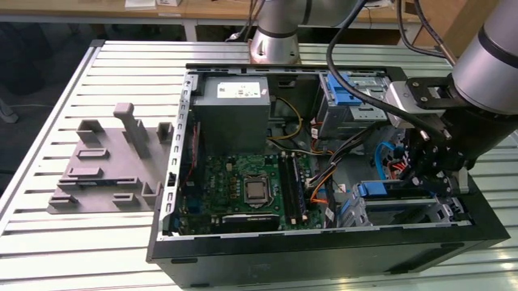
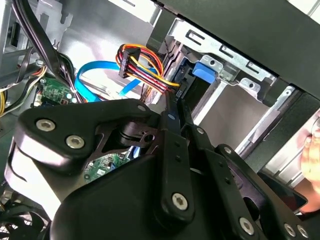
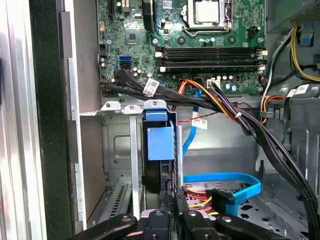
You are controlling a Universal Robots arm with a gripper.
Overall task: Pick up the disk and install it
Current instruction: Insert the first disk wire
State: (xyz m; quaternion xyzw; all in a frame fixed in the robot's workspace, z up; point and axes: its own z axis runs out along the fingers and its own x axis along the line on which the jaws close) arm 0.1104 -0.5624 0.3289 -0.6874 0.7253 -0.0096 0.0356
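End effector (image 1: 433, 182) hangs low inside the open computer case (image 1: 324, 242), at the corner on the exterior view's right, pointed at the drive cage (image 1: 409, 212). In both wrist views its tip (image 3: 170, 200) (image 2: 175, 107) sits right at the rear edge of the disk; whether it is open or clamped there cannot be told.

The slatted metal tabletop (image 1: 121, 60) carries everything. The case lies on its side on it with the side panel off, so its inside faces up. A grey plastic fixture (image 1: 105, 163) with upright posts and slots rests on the tabletop on the exterior view's left, apart from the case.

Inside the case, a grey metal power supply box (image 1: 230, 115) with a small white sticker sits at the far end. The green motherboard (image 1: 242, 188) (image 3: 210, 30) lies nearer, with the processor socket at its middle and memory slots beside it. A metal bay with a blue plastic clip (image 1: 352, 91) stands at the far corner on the exterior view's right.

The disk (image 1: 384, 189) stands on edge inside the drive cage (image 3: 120, 150), between its metal walls, with its blue carrier (image 3: 160, 142) facing the motherboard side. In the second wrist view the blue tab (image 2: 204, 71) shows just under the cage's metal frame.

A flat blue data cable (image 3: 225, 177) (image 2: 95, 67) loops just beside the cage. A bundle of red, orange, yellow and black wires (image 2: 142, 62) ends in a black connector close to the disk's rear edge.
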